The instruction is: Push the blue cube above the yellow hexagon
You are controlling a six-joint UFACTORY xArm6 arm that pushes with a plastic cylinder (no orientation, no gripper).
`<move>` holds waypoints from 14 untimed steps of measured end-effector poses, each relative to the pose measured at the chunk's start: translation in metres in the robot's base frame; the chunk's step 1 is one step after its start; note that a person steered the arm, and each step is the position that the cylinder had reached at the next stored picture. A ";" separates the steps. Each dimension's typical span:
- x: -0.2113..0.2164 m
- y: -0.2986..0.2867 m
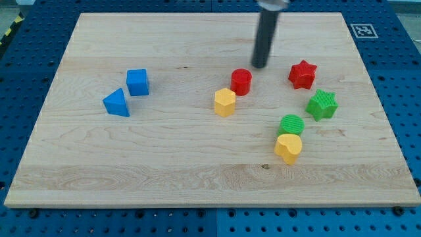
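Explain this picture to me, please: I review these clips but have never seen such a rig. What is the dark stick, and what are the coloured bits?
There is one picture, looking down at a slant on a wooden board. The dark stick is the robot arm's rod; my tip only pushes things and holds nothing. It sits just above and to the right of the red cylinder. Below that lies the yellow hexagon. At the view's left are the blue cube and a blue triangle. At the right are a red star, a green star, a green cylinder and a yellow heart.
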State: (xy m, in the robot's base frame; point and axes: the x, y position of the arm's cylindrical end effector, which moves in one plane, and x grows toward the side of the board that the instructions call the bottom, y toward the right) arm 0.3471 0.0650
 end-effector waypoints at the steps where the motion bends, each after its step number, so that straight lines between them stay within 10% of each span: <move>1: -0.010 -0.072; 5: 0.014 -0.284; 8: 0.094 -0.245; 14: 0.015 -0.136</move>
State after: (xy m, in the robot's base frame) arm 0.3616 -0.0711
